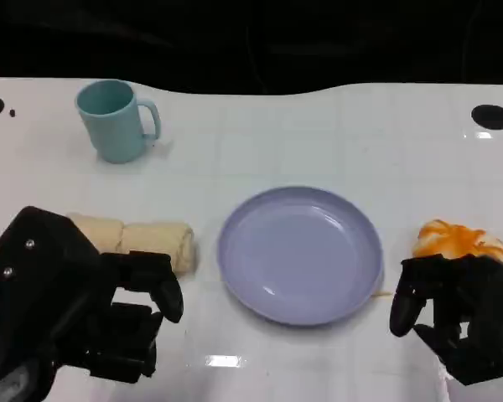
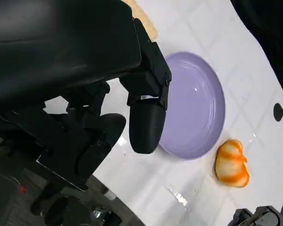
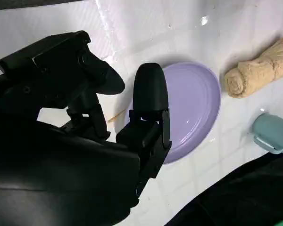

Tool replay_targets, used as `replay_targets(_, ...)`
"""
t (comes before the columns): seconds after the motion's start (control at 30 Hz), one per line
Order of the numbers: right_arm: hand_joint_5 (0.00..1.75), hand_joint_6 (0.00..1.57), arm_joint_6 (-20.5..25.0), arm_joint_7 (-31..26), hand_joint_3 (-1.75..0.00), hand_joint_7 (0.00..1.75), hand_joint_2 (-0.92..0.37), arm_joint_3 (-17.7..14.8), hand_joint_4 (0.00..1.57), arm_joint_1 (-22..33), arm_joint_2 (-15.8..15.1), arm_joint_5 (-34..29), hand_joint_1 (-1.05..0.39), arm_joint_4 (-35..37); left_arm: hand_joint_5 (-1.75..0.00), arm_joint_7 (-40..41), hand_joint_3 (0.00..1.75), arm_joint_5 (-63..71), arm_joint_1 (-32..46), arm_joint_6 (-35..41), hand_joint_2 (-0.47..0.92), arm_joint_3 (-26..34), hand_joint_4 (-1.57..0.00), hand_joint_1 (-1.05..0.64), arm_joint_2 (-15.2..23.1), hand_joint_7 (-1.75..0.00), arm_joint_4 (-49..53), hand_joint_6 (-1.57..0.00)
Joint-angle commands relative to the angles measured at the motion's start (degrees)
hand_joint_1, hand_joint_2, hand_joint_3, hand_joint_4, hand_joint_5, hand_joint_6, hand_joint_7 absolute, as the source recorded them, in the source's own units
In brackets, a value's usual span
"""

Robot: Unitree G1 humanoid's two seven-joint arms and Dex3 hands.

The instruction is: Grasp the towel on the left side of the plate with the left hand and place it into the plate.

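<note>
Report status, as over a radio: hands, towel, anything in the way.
Left hand nearly closed, near the towel, not touching. Right hand nearly closed, holding nothing. Towel lies rolled left of the plate. Path to plate clear.

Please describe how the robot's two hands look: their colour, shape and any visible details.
Both are matte black. The left hand has a broad, boxy shell with small pale screws and thick fingers ending in rounded tips. The right hand has the same blocky, angular build.
</note>
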Motion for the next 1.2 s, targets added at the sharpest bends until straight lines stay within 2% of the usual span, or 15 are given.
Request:
replay_targets(0.03,1.72,0.69,0.46,-0.09,-1.04,1.42,-0.59,0.11,0.70,-0.46,-0.17,0.09,0.01,-0.57,-1.75,0.32,1.31,-0.78,-0.35,-1.61,0.49,1.63,-0.74,-0.02,-0.29,-1.53,1.18,-0.68)
replay_targets(0.1,1.72,0.69,0.04,-0.07,-1.04,1.42,-0.59,0.11,0.70,-0.49,-0.16,0.17,0.01,-0.36,-1.75,1.24,1.27,-1.26,-0.55,-1.60,0.51,2.65,-0.69,-0.02,-1.38,-1.45,1.49,-0.68)
replay_targets(0.2,1.72,0.69,-0.22,-0.19,-1.04,1.42,-0.59,0.37,0.71,-0.57,-0.20,-0.16,0.00,-0.23,-1.52,1.74,1.08,0.46,-0.11,-6.03,0.59,2.44,-0.53,-0.04,-1.31,-1.08,2.12,-0.62)
replay_targets(0.27,1.72,0.69,-0.49,-0.26,-1.05,1.41,-0.58,0.55,0.71,-0.60,-0.21,-0.38,0.00,-0.22,-1.38,1.71,0.96,2.36,0.50,-10.79,0.63,1.73,-0.49,-0.05,-0.75,-0.88,3.13,-0.60)
replay_targets(0.3,1.72,0.69,-0.50,-0.27,-1.05,1.41,-0.58,0.61,0.72,-0.63,-0.15,-0.41,0.00,-0.21,-1.32,1.77,0.89,3.75,0.80,-13.85,0.65,1.28,-0.49,-0.07,-0.41,-0.78,3.96,-0.60)
replay_targets(0.33,1.72,0.69,-0.54,-0.28,-1.05,1.41,-0.58,0.66,0.72,-0.66,-0.08,-0.38,0.00,-0.18,-1.25,1.81,0.74,4.92,1.04,-16.61,0.70,0.98,-0.46,-0.11,-0.22,-0.66,4.84,-0.59)
replay_targets(0.47,1.73,0.69,0.17,-0.38,-1.06,1.40,-0.58,0.90,0.72,-0.89,0.28,-0.31,0.00,-0.40,-1.05,2.30,0.30,9.10,1.14,-25.22,0.88,0.45,-0.35,-0.21,0.33,-0.45,8.32,-0.52)
replay_targets(0.63,1.74,0.70,0.76,-0.40,-1.05,1.41,-0.58,1.04,0.72,-1.16,0.46,-0.27,0.00,-0.69,-0.76,2.83,0.17,15.45,-0.95,-30.52,0.92,-0.27,-0.18,-0.34,2.08,-0.16,10.39,-0.35)
replay_targets(0.73,1.74,0.69,1.91,-0.37,-1.04,1.41,-0.58,1.26,0.71,-1.33,0.39,-0.51,-0.01,-1.17,-0.69,2.01,0.16,18.72,-3.20,-30.72,0.92,-1.09,-0.08,-0.36,3.60,-0.10,11.06,-0.28)
replay_targets(0.87,1.74,0.69,0.77,-0.59,-1.04,1.41,-0.59,1.42,0.70,-0.94,0.13,-0.66,0.00,-1.01,-0.62,0.79,0.10,25.11,-7.15,-30.53,0.92,-3.72,-0.02,-0.40,7.01,-0.05,12.38,-0.23)
replay_targets(1.07,1.74,0.70,1.32,-0.65,-1.05,1.41,-0.59,1.37,0.71,-0.72,0.40,-0.27,0.00,-1.23,-0.51,-2.81,0.03,33.53,-13.20,-28.76,0.92,-8.68,-0.02,-0.49,10.86,-0.01,15.15,-0.19)
replay_targets(1.2,1.74,0.69,0.95,-0.90,-1.05,1.41,-0.58,1.73,0.71,-0.68,0.37,-0.67,-0.01,-1.30,-0.47,-4.51,0.01,40.07,-16.62,-28.44,0.92,-12.67,-0.04,-0.54,12.11,-0.01,17.56,-0.21)
